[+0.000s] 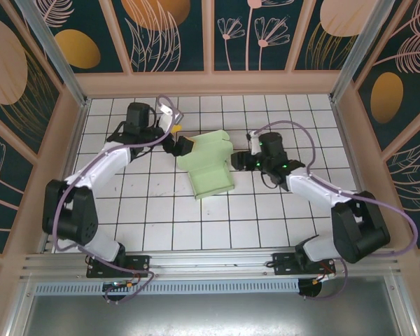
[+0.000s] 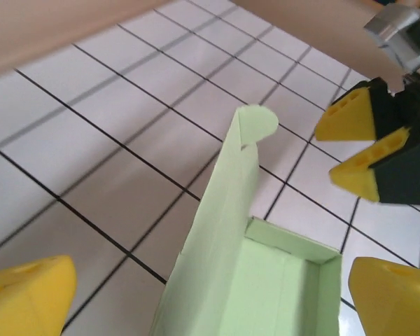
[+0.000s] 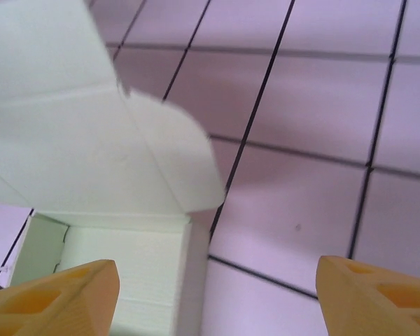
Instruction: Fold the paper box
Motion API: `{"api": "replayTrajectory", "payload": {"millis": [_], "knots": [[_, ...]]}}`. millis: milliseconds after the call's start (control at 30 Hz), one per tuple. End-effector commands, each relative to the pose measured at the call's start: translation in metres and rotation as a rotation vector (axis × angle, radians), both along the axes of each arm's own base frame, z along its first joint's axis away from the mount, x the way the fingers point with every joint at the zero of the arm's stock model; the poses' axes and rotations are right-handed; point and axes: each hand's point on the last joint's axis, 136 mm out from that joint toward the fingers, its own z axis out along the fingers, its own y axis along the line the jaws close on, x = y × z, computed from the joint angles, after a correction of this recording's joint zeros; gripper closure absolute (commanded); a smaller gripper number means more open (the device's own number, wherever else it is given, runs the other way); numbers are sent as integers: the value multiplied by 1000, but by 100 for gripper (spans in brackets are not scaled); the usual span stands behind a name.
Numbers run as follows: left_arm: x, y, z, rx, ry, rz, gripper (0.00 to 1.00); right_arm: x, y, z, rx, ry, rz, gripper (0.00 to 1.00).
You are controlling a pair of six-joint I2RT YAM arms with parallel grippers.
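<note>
The pale green paper box (image 1: pixel 211 171) lies on the white tiled table as a shallow open tray, with its lid flap raised at the far end. My left gripper (image 1: pixel 184 147) is at the box's far-left corner, and my right gripper (image 1: pixel 243 159) is at its far-right side. In the left wrist view the left gripper (image 2: pixel 210 301) stands open, its yellow fingertips straddling the box (image 2: pixel 266 294) and its upright side flap. The right gripper (image 2: pixel 367 150) shows beyond with its jaws apart. In the right wrist view the right gripper (image 3: pixel 217 297) is open over the box's (image 3: pixel 70 140) corner wall.
The tiled table (image 1: pixel 161 217) is ringed by a low wooden wall (image 1: pixel 210 82) at the back and both sides. Both arms reach in from the near edge, with purple cables looping beside them. Bare tiles lie in front of the box.
</note>
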Motion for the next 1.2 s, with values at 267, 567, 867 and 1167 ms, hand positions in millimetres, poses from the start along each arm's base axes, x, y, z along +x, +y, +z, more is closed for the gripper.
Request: {"api": "replayTrajectory", "payload": {"millis": [267,567,867,1167], "knots": [[-21,81,41,-185,-140,566,1,28,-1,41,-170,-144,500,26],[-47,92,13,-108,-22,591,1,56,9,18,-291,-112,796,27],[-48,82,1,-80,2,528,1,61,39,-7,-307,-26,1023,32],[-46,73,-11,-91,21,484,1,56,49,-22,-311,37,1089,39]]}}
